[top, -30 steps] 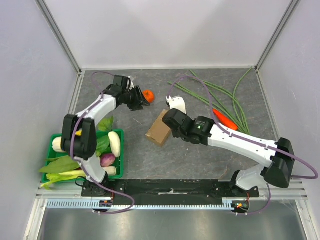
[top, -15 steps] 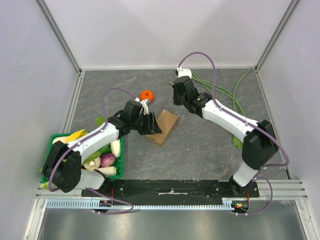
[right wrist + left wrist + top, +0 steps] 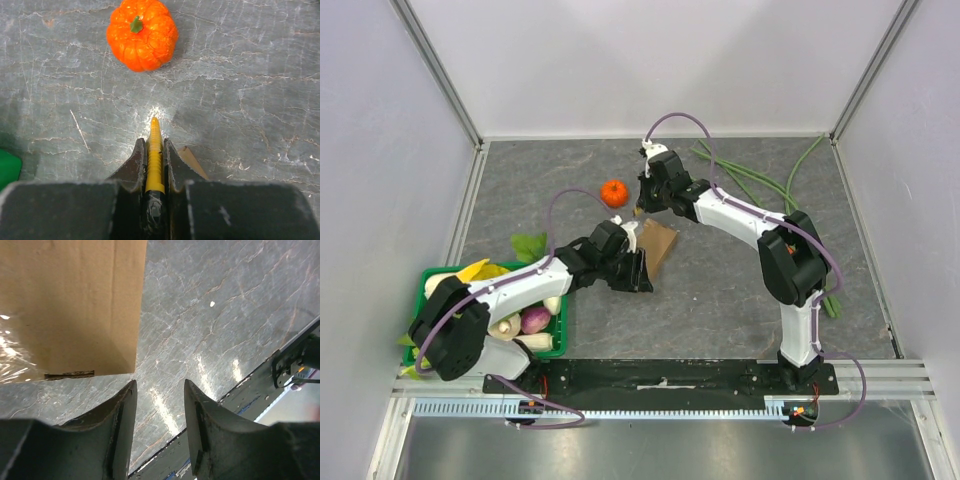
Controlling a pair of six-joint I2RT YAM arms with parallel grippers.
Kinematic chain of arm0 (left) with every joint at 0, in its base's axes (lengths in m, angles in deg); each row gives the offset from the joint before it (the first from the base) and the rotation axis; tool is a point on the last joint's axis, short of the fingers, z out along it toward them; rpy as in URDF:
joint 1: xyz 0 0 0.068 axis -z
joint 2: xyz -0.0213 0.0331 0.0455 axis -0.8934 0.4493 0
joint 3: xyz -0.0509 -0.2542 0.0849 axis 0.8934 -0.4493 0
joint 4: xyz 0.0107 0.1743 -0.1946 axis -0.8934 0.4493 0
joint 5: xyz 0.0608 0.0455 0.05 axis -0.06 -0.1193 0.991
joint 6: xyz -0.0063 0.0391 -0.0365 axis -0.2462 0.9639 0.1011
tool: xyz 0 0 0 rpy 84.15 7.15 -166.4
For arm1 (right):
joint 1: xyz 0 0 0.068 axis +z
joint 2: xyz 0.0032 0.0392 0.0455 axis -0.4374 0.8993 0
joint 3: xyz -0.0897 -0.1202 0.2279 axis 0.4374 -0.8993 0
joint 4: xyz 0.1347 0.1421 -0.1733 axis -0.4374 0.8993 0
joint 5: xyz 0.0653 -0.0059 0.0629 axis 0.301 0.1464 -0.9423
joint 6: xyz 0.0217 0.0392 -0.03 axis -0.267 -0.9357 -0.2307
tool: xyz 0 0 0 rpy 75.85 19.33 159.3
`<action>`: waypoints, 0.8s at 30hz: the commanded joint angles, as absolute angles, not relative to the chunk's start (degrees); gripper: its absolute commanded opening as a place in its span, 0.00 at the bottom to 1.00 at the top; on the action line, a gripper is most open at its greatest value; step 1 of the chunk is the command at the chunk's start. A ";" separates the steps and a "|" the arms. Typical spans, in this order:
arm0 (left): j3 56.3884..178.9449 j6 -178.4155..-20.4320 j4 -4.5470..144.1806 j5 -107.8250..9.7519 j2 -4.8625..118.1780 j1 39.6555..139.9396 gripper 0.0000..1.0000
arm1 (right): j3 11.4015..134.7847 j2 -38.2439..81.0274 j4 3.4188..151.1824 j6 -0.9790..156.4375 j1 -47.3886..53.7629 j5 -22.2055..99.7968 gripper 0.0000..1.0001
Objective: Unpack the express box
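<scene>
**Plain carton on the table, one pincer free, one clamped on a yellow tool**

The express box (image 3: 661,244) lies flat on the grey stone-patterned table (image 3: 720,300), lid down. Its visible faces are bare brown cardboard. The left wrist view shows only a glossy strip of clear tape at one lower edge, with a thin dark slit under the flap.

The left gripper (image 3: 160,389) is at the box's near left corner. Its fingers (image 3: 121,432) are spread with nothing between them, and the gap shows only table. The box corner lies just beyond the left finger, outside the gap. Whether that finger touches the cardboard cannot be told.

The right gripper (image 3: 154,145) is at the box's far left corner, clenched on a yellow ridged tool (image 3: 154,172). The tool's tip sticks out past the fingertips, over bare table just off the box. A brown corner of cardboard shows beside one finger.

A small orange pumpkin (image 3: 142,34) sits beyond the box's far left corner, apart from it. A green crate (image 3: 563,325) of vegetables stands left of the box and nearer the arm bases, and long beans (image 3: 750,183) lie off the box's far right.
</scene>
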State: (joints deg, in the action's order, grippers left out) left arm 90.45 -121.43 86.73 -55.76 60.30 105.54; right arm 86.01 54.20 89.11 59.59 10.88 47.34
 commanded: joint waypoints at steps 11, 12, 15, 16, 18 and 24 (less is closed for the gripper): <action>94.19 -120.18 90.73 -46.59 67.65 108.91 0.46 | 76.57 48.07 89.44 62.66 9.74 46.00 0.00; 94.36 -120.88 91.69 -45.71 67.74 108.83 0.46 | 76.04 47.54 90.06 62.83 9.74 47.30 0.00; 96.12 -121.85 93.88 -42.63 68.70 108.21 0.46 | 73.23 44.65 91.56 63.01 9.74 48.98 0.00; 96.56 -122.12 94.33 -41.84 68.88 107.86 0.46 | 72.35 42.72 91.91 62.84 9.74 49.77 0.00; 97.44 -122.56 94.60 -41.30 69.49 106.29 0.46 | 69.80 40.69 92.70 62.57 9.74 51.09 0.00; 99.46 -123.18 92.41 -45.42 71.95 101.63 0.46 | 64.00 33.66 95.07 61.52 9.74 50.48 0.00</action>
State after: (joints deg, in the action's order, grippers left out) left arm 96.65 -121.30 94.27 -44.28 70.13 104.18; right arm 66.89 39.01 93.26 61.65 9.83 49.92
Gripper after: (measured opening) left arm 0.462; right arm 0.135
